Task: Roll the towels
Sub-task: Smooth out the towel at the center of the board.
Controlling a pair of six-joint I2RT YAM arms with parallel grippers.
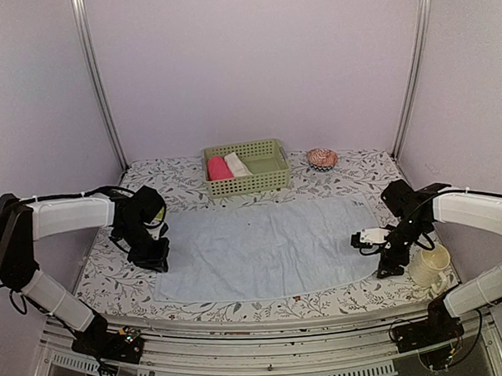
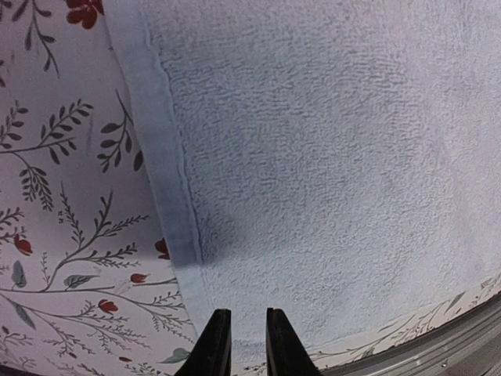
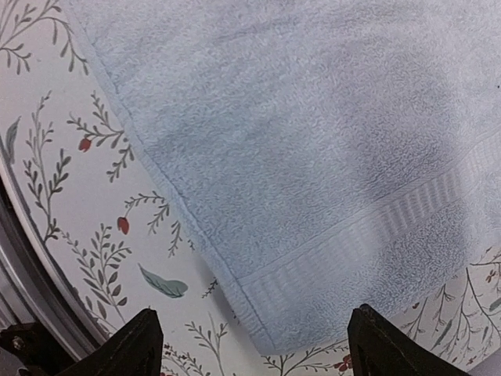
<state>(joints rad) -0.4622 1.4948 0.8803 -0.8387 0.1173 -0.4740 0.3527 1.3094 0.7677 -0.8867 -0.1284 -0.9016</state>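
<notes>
A plain light blue towel (image 1: 262,246) lies spread flat on the flowered tablecloth. My left gripper (image 1: 154,257) is at its near left corner. In the left wrist view the gripper (image 2: 248,338) has its jaws almost together, with nothing between them. My right gripper (image 1: 388,268) hangs over the near right corner. In the right wrist view the gripper (image 3: 250,345) is wide open and empty, with the towel's banded corner (image 3: 313,196) just beyond the fingertips (image 3: 133,345). The yellow-green towel is partly visible behind my left gripper.
A green basket (image 1: 247,185) at the back holds a pink roll (image 1: 218,168) and a cream-white roll (image 1: 237,164). A red and white round object (image 1: 322,158) lies at the back right. A cream cup (image 1: 429,268) stands just right of my right gripper, near the table's front edge.
</notes>
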